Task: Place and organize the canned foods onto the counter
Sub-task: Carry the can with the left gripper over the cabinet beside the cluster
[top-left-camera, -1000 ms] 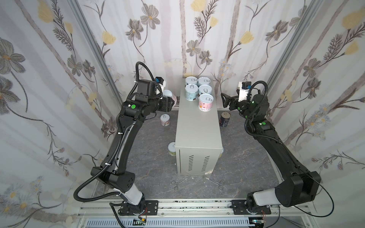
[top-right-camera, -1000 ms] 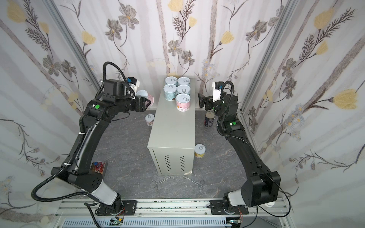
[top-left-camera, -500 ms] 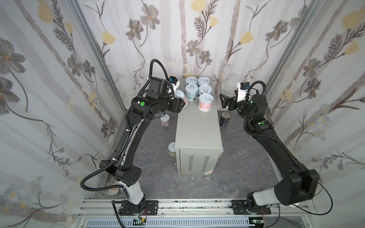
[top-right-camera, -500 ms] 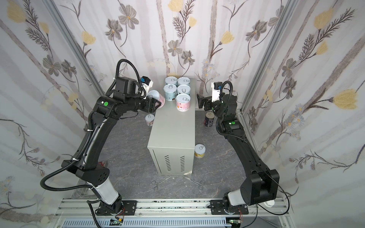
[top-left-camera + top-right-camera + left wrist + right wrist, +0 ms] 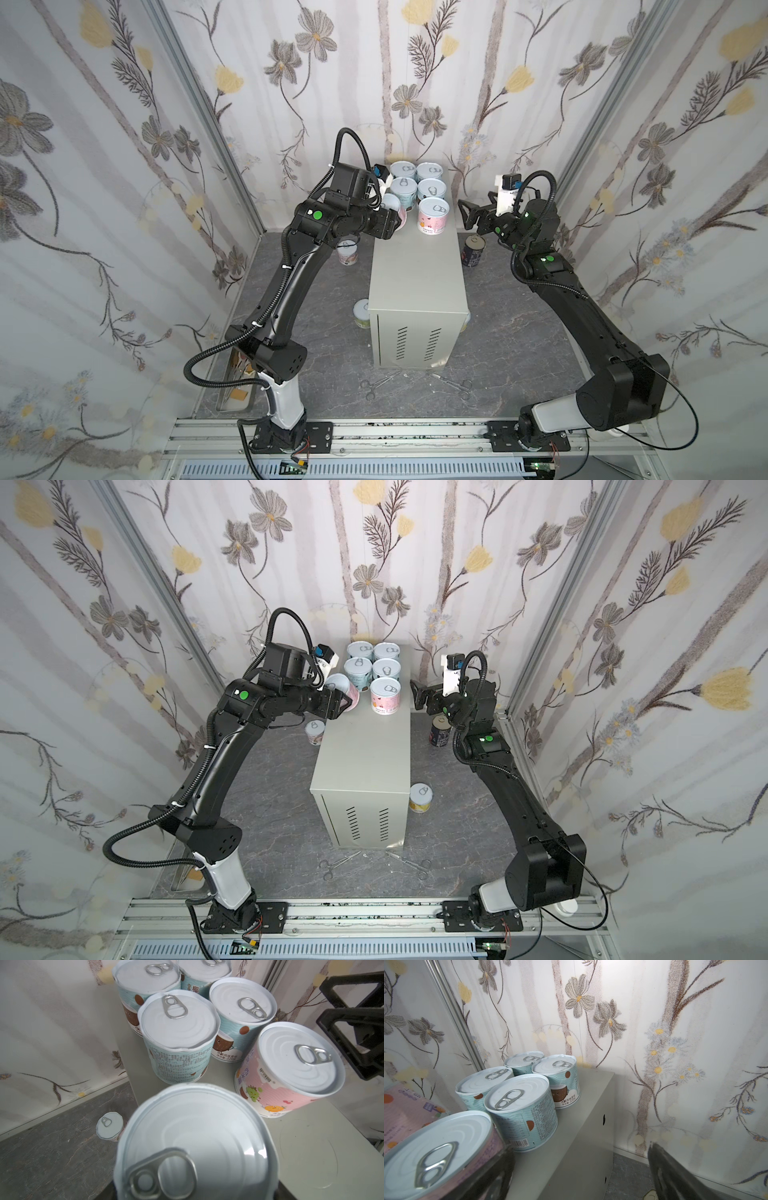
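Note:
The counter (image 5: 415, 270) is a light-grey box with vent slits in the middle of the dark floor. Several teal cans (image 5: 417, 183) and a pink can (image 5: 433, 215) stand at its far end. My left gripper (image 5: 394, 219) is shut on another pink can (image 5: 338, 686), whose lid (image 5: 197, 1142) hangs over the counter's left edge beside the teal cans (image 5: 178, 1022). My right gripper (image 5: 467, 214) is open and empty just right of the standing pink can (image 5: 436, 1153). On the floor stand a pale can (image 5: 347, 251), a yellow can (image 5: 420, 796) and a dark-blue can (image 5: 473, 249).
Two metal forceps (image 5: 380, 380) (image 5: 453, 380) lie on the floor in front of the counter. A flat tray (image 5: 235, 390) sits by the left arm's base. Flowered walls close in the back and both sides.
My left arm has swung right with the pink can, from beside the counter to over its left edge. The right arm has stayed put.

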Available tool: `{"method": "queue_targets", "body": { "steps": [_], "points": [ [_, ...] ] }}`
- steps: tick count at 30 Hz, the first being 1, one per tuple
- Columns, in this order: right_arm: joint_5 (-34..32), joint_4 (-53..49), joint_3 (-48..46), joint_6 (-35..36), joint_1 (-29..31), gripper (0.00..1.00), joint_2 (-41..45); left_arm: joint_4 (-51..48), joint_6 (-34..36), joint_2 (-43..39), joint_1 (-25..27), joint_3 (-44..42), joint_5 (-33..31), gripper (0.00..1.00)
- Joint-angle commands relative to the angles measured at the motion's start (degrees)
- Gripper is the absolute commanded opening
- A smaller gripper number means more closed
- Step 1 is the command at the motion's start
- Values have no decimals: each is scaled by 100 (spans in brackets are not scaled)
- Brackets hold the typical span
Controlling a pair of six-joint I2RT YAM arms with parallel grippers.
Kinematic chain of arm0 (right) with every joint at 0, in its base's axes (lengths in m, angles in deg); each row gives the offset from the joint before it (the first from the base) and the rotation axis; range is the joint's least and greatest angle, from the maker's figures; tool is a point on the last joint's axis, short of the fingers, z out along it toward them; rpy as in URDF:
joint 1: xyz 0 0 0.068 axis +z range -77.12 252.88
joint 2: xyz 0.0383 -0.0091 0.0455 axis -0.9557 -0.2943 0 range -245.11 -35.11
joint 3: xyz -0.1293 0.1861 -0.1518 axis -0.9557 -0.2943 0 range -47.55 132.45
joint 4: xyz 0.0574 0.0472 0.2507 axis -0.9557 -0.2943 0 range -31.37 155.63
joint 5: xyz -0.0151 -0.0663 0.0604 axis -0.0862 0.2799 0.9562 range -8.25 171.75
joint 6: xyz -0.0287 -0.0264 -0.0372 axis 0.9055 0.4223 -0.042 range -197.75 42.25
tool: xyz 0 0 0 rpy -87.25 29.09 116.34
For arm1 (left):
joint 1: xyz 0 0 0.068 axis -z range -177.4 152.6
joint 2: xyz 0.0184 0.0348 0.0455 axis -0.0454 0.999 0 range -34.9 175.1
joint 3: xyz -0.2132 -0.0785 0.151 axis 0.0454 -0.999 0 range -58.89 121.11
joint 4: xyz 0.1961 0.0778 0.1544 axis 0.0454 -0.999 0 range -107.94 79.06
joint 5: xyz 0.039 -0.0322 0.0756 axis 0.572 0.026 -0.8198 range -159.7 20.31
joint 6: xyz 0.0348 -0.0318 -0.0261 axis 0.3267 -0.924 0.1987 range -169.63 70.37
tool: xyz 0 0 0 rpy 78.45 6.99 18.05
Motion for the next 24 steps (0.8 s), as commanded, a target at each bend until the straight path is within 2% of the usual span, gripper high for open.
{"method": "queue_targets", "body": {
  "steps": [1, 11, 24],
  "points": [
    [34, 132, -34, 33, 10, 100, 34, 307, 30, 42, 26, 85, -34, 56],
    [-15, 226, -166, 42, 10, 100, 74, 333, 27, 154, 105, 94, -11, 65],
    [-59, 135, -208, 112, 10, 100, 113, 315, 27, 214, 140, 94, -105, 71]
  ]
}}
